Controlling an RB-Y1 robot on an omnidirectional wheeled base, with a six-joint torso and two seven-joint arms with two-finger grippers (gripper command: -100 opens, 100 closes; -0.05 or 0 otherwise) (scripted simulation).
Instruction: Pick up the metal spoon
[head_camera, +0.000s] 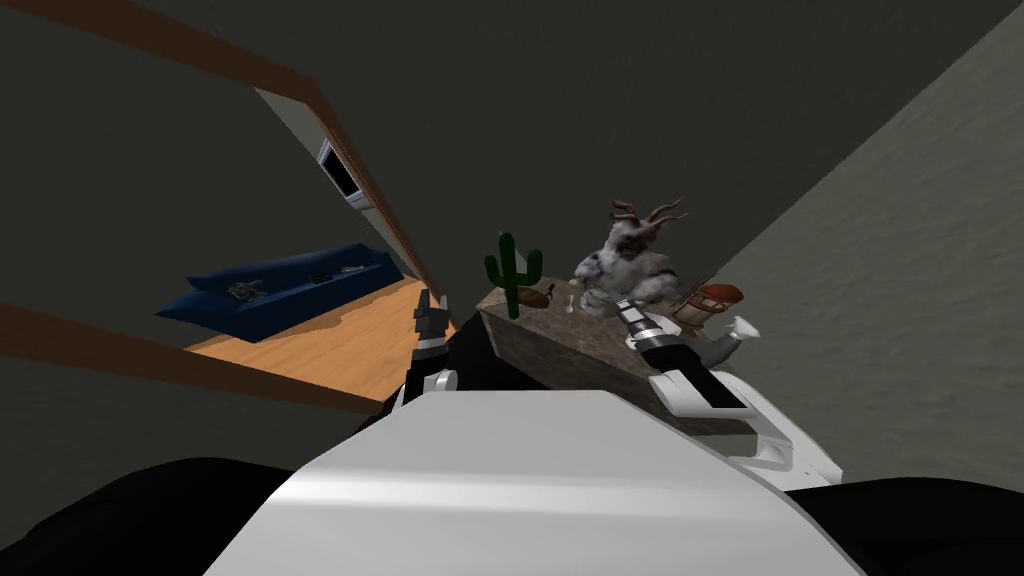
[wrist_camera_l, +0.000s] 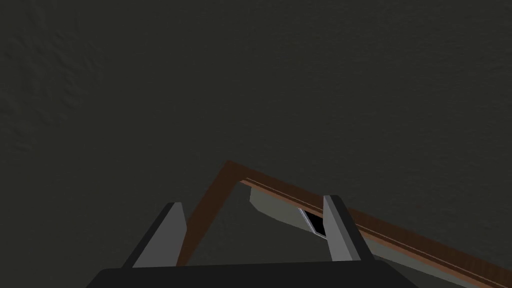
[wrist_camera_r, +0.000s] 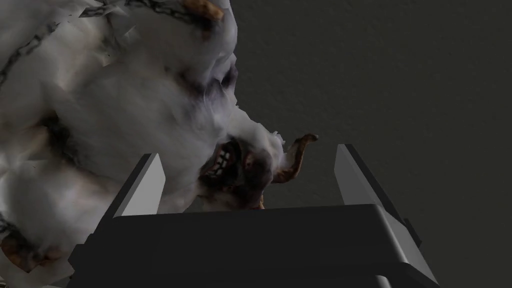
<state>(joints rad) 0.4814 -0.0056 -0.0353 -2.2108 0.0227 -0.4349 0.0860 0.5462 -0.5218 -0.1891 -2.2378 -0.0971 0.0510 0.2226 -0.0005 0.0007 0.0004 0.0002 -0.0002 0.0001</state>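
Because the table (head_camera: 560, 345) stands right ahead of me, everything the task needs sits on its brown-grey top within the right arm's reach. Largest on it is a shaggy white horned figure (head_camera: 632, 262) near the far edge, with a green cactus (head_camera: 512, 270) standing upright towards the table's left end. A round basket-like pot with a red-brown top (head_camera: 708, 300) sits on the figure's other side.

The right hand (wrist_camera_r: 248, 152) hangs over the table with its fingers apart and nothing between them, which I read as readiness for a grasp. It looks straight at the figure's toothed face, though, not at the target, so I judge it needs to swing left and tip downward. The left hand (wrist_camera_l: 252, 204) is raised off the table's left side, fingers likewise apart and empty, probably parked out of the working arm's way.

Smallest is the spoon (head_camera: 571, 303), which I take to be the thin pale thing on the table. It lies between a small brown lump (head_camera: 536, 297) by the cactus and the figure's base. Its closeness to the figure leaves little room for the fingers.
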